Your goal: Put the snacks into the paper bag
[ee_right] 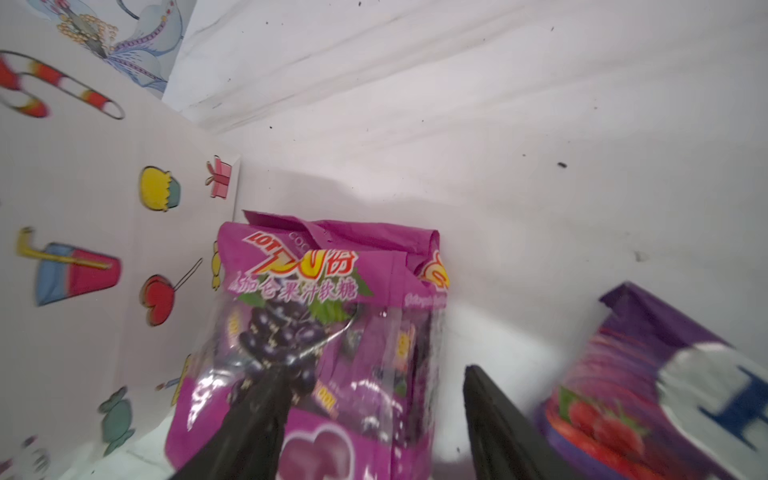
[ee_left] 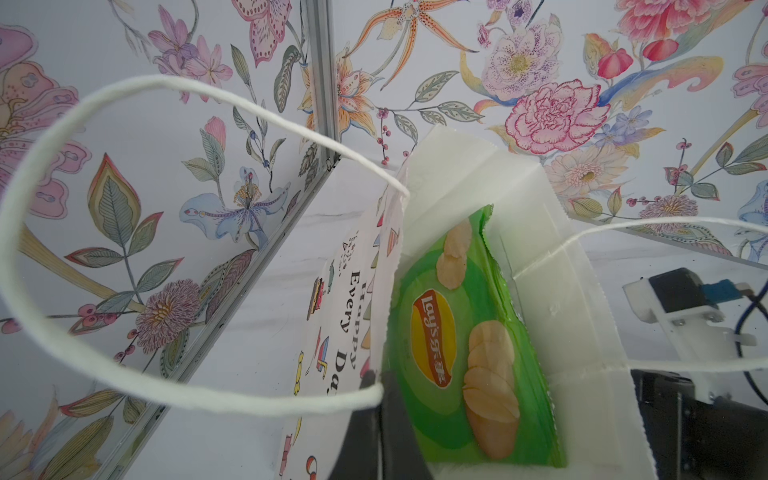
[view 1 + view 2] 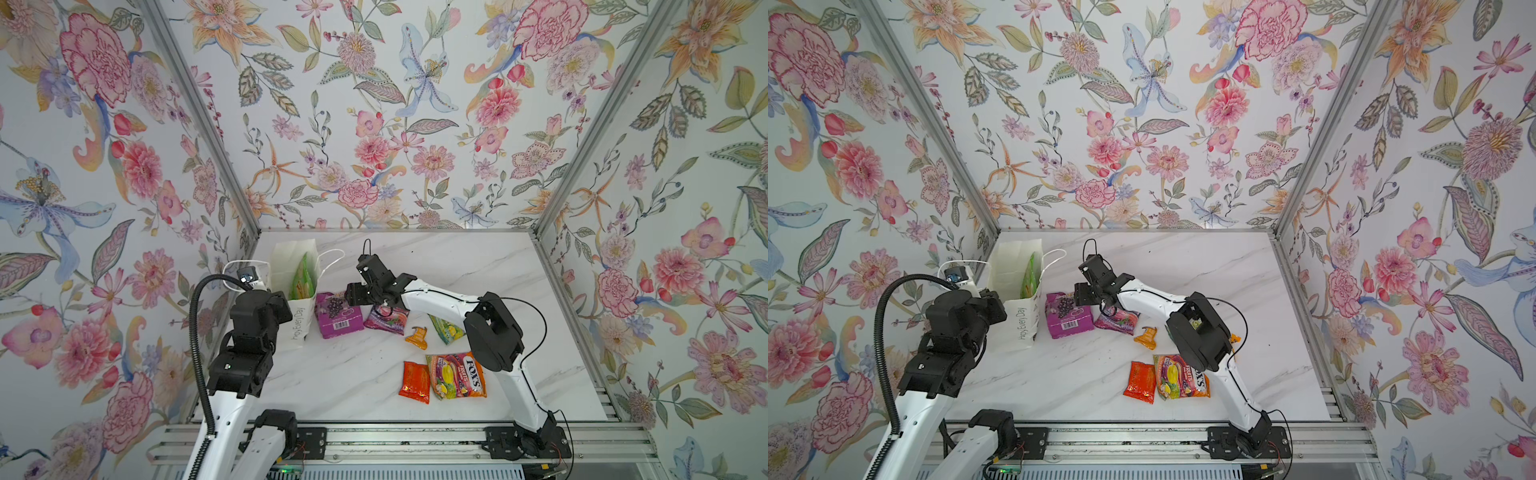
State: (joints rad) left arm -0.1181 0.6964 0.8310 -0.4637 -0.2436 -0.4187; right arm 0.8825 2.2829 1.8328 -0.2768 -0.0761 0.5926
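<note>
The stiff white paper bag [image 3: 301,322] is standing upright at the left rear of the marbled bench [image 3: 332,386], with glossy green chips [image 2: 440,332] sitting inside. The left fingers [image 2: 395,428] are clenching its thin lettered wall beside a string handle. The right fingers [image 1: 257,415] are spreading wide at the crinkly purple grape pack [image 1: 332,332], which is lying just beside the paper bag: one over its clear window, one past its edge

Robot test cell, lab rig. Around me: aluminium frame posts [image 3: 198,112] holding floral wallpaper panels [image 3: 374,124] on three sides. Marble-look tabletop [image 3: 457,266] below. My arm bases [image 3: 530,440] bolted to slotted aluminium rail [image 3: 415,444] at front edge, black cable conduit [image 3: 193,332] exposed.
</note>
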